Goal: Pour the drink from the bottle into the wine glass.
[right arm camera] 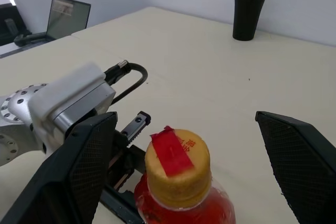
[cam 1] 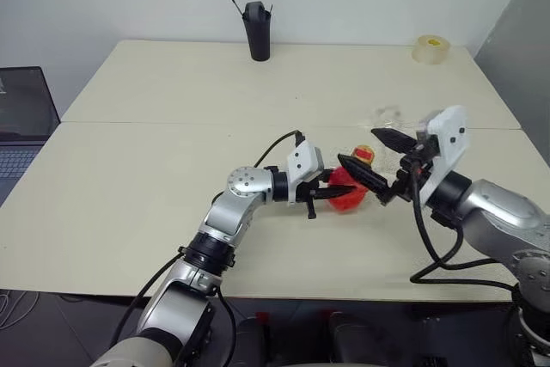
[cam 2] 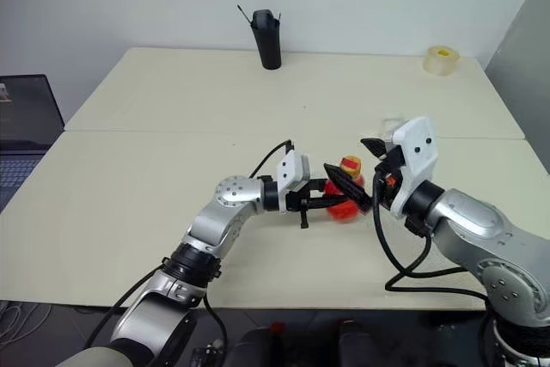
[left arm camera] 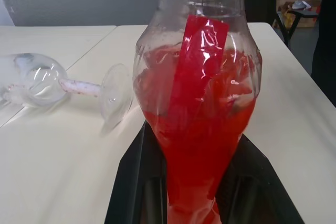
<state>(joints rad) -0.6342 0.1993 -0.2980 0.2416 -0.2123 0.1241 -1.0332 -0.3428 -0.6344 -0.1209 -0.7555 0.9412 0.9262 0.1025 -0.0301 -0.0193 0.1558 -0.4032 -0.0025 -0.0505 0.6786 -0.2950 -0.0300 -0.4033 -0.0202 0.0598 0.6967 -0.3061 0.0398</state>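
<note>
Both pincers met at the bottle [cam 1: 348,193]: the left pincer [cam 1: 331,192] clamped its body. The right pincer [right arm camera: 184,182] stood wide open around its yellow cap [right arm camera: 177,167]. The wine glass [left arm camera: 58,83] lay toppled on the worktop [cam 1: 172,169].

Bright even indoor light, soft faint shadows, sharp focus, slight glare

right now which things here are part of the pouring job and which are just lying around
Part of the job:
- bottle with red drink, yellow cap on, clamped in the left tool
- wine glass, lying on its side on the table
- right tool, open around the cap

Just lying about:
- black holder
- tape roll
- laptop
</note>
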